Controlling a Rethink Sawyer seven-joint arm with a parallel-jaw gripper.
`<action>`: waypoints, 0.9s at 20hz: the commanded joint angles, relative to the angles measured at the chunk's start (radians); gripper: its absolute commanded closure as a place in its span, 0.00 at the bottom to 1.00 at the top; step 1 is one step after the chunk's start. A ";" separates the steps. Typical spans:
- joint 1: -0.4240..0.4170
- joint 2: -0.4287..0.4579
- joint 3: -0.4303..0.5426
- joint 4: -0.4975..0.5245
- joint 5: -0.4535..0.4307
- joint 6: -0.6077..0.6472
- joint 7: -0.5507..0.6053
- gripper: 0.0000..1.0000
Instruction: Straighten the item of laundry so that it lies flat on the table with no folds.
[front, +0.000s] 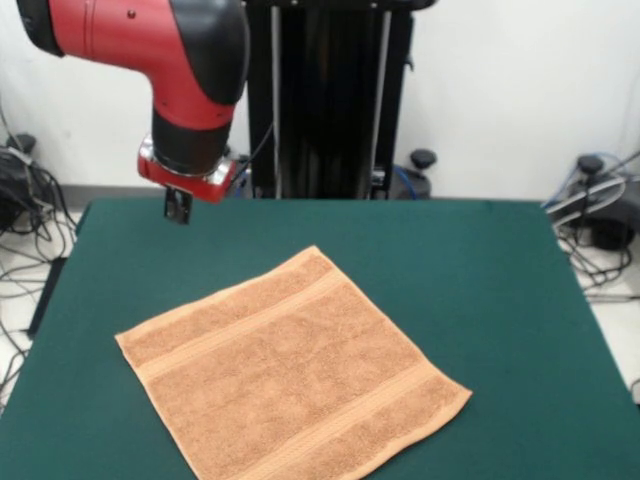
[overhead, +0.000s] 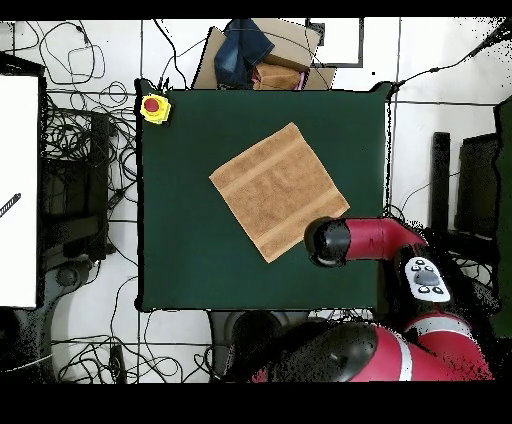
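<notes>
The light-brown terry towel (front: 290, 368) lies spread out flat on the dark green table (front: 480, 290), turned like a diamond, with woven bands near two opposite edges. I see no folds in it. In the overhead view the towel (overhead: 278, 190) sits a little above the table's (overhead: 190, 240) middle. My gripper (front: 178, 206) hangs above the table's far left part in the front view, clear of the towel and holding nothing. In the overhead view the arm's end (overhead: 325, 241) is just past the towel's lower right corner and hides the gripper.
A yellow box with a red button (overhead: 154, 107) sits at one table corner. Cardboard boxes and dark cloth (overhead: 255, 55) lie beyond the table's top edge. Cables (front: 20, 200) lie on the floor around the table. The black pedestal (front: 325, 100) stands behind the far edge.
</notes>
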 joint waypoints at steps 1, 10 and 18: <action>0.029 0.108 -0.054 0.009 -0.053 -0.121 0.133 1.00; 0.024 0.226 -0.063 -0.044 -0.016 -0.183 0.114 1.00; -0.010 0.302 -0.039 -0.056 0.010 -0.240 0.105 1.00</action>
